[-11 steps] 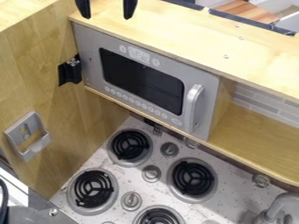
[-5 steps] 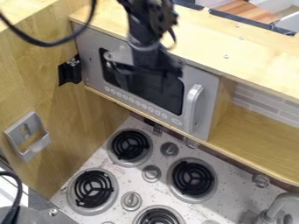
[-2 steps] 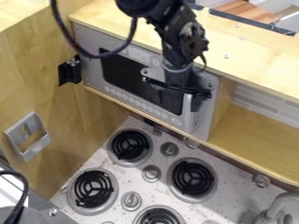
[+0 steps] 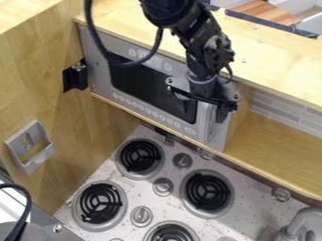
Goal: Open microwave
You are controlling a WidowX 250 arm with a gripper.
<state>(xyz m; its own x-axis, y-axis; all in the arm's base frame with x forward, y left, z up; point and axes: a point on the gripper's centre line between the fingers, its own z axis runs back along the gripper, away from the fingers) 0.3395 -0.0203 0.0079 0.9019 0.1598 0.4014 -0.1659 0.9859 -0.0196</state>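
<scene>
A: Black robot claw (image 4: 217,112) shifted slightly, now by the grey microwave's (image 4: 136,81) curved silver handle (image 4: 203,118). Opening, grip: cannot tell.
B: Microwave door shut; speckled grey stovetop (image 4: 173,162) below. Suggest straddling handle squarely, pulling along hinge arc.

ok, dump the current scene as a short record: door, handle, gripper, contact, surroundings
microwave door: shut
handle: right side of door in view, upper part behind gripper
gripper: in front of handle's upper part
contact: can't tell, view blocked there
burners: four black coils below microwave, one cut off by bottom edge
knobs: silver, among burners
faucet: lower right corner
wall holder: grey, on left wood panel
</scene>
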